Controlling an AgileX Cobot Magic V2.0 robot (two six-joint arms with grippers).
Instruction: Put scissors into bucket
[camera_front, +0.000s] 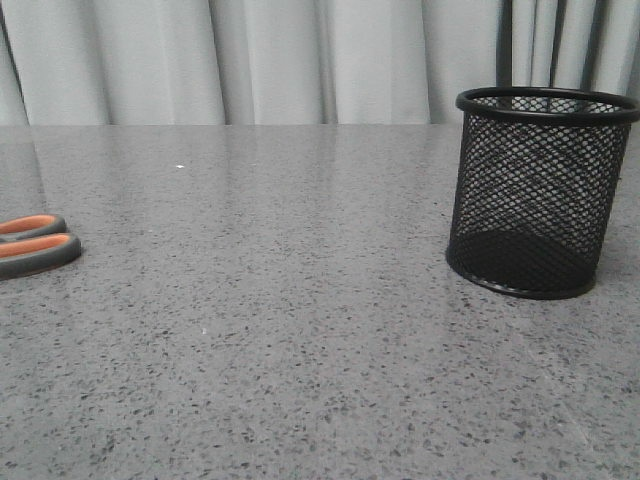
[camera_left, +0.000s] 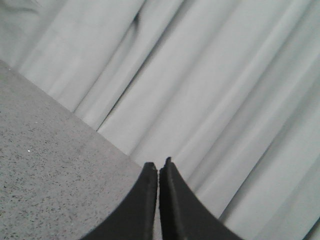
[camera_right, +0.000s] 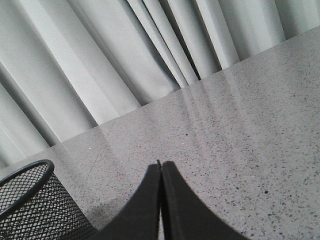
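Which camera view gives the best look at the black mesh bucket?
The front view: the bucket stands upright on the table's right side, seen almost whole, from rim to base. The right wrist view shows only part of its rim and mesh at the picture's edge. The left wrist view shows none of it.

One pair of scissors (camera_front: 38, 247) and one wire-mesh bucket (camera_front: 537, 192) are sitting on a single grey speckled table (camera_front: 300, 330), while two grippers, left (camera_left: 158, 170) and right (camera_right: 160, 167), are appearing in the wrist views.

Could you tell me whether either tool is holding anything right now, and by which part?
Nothing is held: the left tool and right tool are shut empty.
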